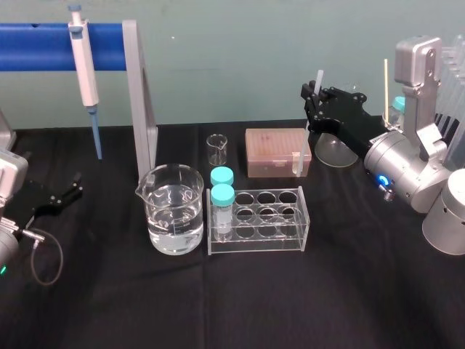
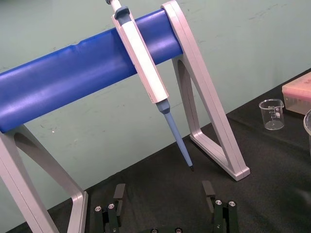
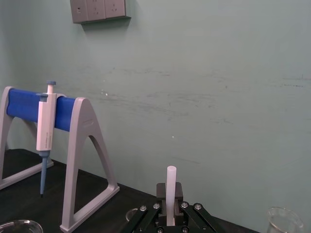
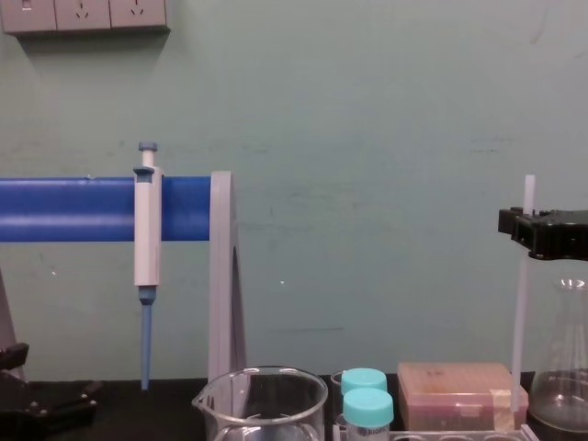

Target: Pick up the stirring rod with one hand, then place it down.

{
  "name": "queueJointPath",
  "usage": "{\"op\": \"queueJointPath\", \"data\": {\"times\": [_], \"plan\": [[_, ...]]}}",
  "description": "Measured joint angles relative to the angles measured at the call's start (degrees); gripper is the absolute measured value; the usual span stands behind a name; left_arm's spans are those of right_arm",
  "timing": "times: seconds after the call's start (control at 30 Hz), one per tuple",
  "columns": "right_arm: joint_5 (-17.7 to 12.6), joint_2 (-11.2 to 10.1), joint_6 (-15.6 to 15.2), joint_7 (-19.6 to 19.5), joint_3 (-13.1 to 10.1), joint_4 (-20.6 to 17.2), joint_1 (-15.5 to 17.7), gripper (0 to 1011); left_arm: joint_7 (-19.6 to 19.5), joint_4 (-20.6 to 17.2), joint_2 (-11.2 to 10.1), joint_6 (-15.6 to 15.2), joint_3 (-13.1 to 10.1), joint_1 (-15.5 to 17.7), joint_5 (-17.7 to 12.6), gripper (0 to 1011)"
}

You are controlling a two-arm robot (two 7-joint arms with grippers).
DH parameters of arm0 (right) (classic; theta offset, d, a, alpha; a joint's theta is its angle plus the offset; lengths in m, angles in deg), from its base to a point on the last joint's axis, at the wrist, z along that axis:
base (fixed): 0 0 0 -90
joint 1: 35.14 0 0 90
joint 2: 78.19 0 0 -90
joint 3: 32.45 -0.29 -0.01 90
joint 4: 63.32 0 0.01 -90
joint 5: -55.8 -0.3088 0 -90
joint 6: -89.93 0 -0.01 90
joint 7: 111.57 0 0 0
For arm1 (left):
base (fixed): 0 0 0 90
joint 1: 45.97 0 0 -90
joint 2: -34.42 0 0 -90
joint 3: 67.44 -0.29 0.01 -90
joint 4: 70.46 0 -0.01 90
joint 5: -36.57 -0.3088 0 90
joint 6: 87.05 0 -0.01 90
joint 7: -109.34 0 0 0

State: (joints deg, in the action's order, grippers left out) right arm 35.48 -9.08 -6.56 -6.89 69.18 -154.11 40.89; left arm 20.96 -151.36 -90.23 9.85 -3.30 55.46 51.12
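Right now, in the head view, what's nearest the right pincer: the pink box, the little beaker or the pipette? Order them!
1. Pink box, just left of the right pincer.
2. Little beaker, farther left, in the middle.
3. Pipette, far left, hanging on the blue bar.

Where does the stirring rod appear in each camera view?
Head view: stirring rod upper right, held by the right tool.
Chest view: rod near the right edge, nearly upright.
Right wrist view: rod bottom centre.
Left wrist view: pipette top centre.
Shared landmark: that pipette, on the blue rack, left in the other views.
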Motion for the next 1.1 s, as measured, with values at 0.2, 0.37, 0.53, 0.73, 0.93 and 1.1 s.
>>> {"op": "queueJointPath", "data": {"times": [0.2,0.37,0.53,0.73,0.93,1.1], "plan": [[0.00,0.00,0.00,0.00,0.00,0.00,0.00,82,0.00,0.00,0.00,0.00,0.00,0.00,0.00,1000],[0.00,0.00,0.00,0.00,0.00,0.00,0.00,82,0.00,0.00,0.00,0.00,0.00,0.00,0.00,1000],[0.00,0.00,0.00,0.00,0.00,0.00,0.00,82,0.00,0.00,0.00,0.00,0.00,0.00,0.00,1000],[0.00,0.00,0.00,0.00,0.00,0.00,0.00,82,0.00,0.00,0.00,0.00,0.00,0.00,0.00,1000],[0.00,0.00,0.00,0.00,0.00,0.00,0.00,82,0.00,0.00,0.00,0.00,0.00,0.00,0.00,1000],[0.00,0.00,0.00,0.00,0.00,0.00,0.00,82,0.00,0.00,0.00,0.00,0.00,0.00,0.00,1000]]}}
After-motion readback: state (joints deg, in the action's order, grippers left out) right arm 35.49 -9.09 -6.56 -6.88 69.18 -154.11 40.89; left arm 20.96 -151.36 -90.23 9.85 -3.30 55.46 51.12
